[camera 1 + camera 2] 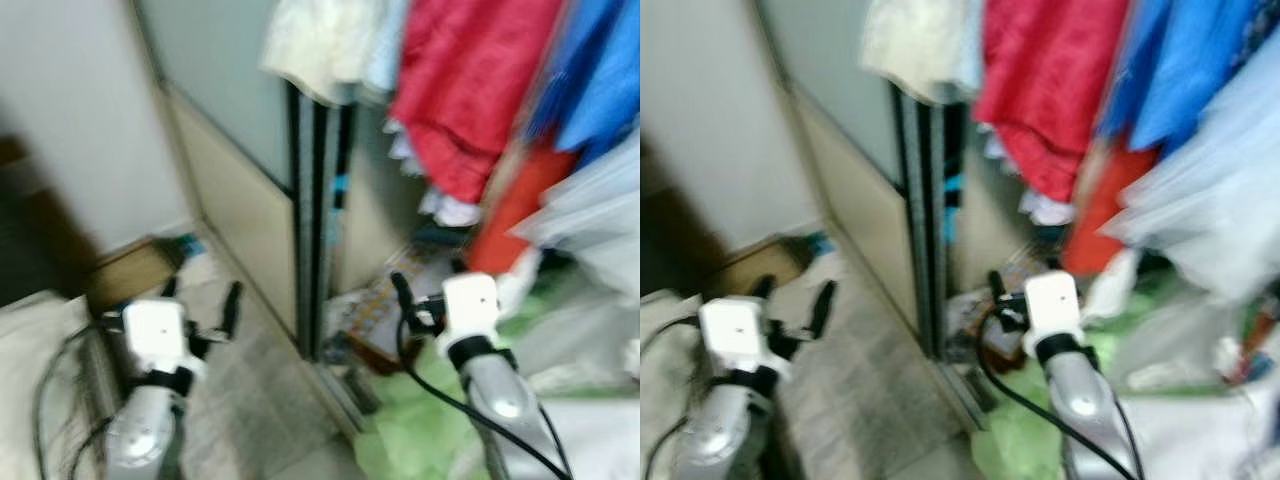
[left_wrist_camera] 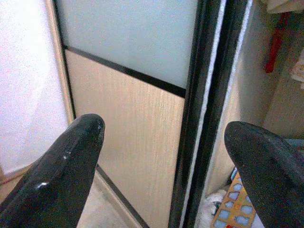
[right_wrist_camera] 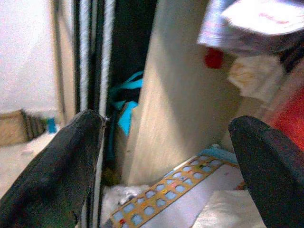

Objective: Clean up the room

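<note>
Before an open closet, the left gripper (image 2: pixel 164 156) and right gripper (image 3: pixel 166 161) both hover with jaws spread wide, holding nothing. Ahead stands the sliding door (image 1: pixel 235 150), its dark edge (image 1: pixel 318 200) between them. Red clothes (image 1: pixel 465 90) and blue clothes (image 1: pixel 600 70) hang above a patterned board (image 3: pixel 166 192) on the closet floor; the head views are blurred.

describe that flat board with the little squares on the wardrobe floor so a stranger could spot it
Look inside the open wardrobe, past the dark sliding door frame, on the floor under the hanging red garment. The board lies flat there: orange-yellow, with rows of small pale blue squares, unlike the crumpled fabrics around it.
</note>
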Motion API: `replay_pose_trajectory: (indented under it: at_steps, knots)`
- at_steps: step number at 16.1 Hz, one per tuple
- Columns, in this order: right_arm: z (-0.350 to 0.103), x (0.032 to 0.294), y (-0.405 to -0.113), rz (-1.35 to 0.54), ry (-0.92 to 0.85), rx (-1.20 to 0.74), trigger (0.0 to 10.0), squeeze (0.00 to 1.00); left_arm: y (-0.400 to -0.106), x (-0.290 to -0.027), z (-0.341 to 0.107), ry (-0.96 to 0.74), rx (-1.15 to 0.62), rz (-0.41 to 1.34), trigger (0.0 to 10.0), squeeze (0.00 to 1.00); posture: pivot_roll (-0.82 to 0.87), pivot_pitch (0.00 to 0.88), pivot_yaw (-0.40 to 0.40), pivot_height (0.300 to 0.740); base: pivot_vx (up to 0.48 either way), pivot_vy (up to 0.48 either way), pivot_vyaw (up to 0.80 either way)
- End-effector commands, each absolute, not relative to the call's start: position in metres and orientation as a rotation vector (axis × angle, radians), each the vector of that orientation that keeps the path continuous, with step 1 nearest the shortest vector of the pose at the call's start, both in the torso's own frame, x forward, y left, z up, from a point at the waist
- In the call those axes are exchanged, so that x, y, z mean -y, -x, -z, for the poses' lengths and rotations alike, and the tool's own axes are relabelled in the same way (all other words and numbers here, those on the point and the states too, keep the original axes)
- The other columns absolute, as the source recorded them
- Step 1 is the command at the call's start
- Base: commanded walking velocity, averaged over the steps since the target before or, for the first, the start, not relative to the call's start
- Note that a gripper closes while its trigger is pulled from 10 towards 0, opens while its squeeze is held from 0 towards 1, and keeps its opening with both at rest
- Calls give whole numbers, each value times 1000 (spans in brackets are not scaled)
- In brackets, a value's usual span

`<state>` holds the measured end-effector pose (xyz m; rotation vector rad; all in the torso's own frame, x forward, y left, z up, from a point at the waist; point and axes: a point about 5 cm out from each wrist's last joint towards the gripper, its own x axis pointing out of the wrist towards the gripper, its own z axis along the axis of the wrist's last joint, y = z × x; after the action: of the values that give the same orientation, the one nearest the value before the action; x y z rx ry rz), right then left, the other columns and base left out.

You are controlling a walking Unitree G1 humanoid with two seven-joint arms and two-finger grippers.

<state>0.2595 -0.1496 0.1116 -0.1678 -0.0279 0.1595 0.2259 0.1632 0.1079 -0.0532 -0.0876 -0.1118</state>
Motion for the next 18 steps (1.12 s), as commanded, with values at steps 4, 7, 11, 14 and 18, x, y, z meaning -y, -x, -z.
replay_pose_trajectory:
  at_steps: [4,7,11,14,18]
  knots:
    - [-120,150,-272,-139,128,67,10000,0,-238,-168,-115,-37,116,81,10000,0,-17,0,-41,740,0,0,0]
    - [-134,150,-289,-136,131,118,10000,0,-252,-169,-126,-49,143,69,10000,0,-23,0,-42,740,0,0,0]
    - [-152,149,-304,-133,143,190,10000,0,-265,-181,-139,-71,190,26,10000,0,-21,0,-36,740,0,0,0]
    - [-157,140,-313,-156,140,221,10000,0,-278,-184,-146,-73,217,5,10000,0,-23,0,-32,740,0,0,0]
    - [-174,132,-331,-152,113,287,10000,0,-297,-179,-159,-96,264,41,10000,0,-20,0,-22,740,0,0,0]
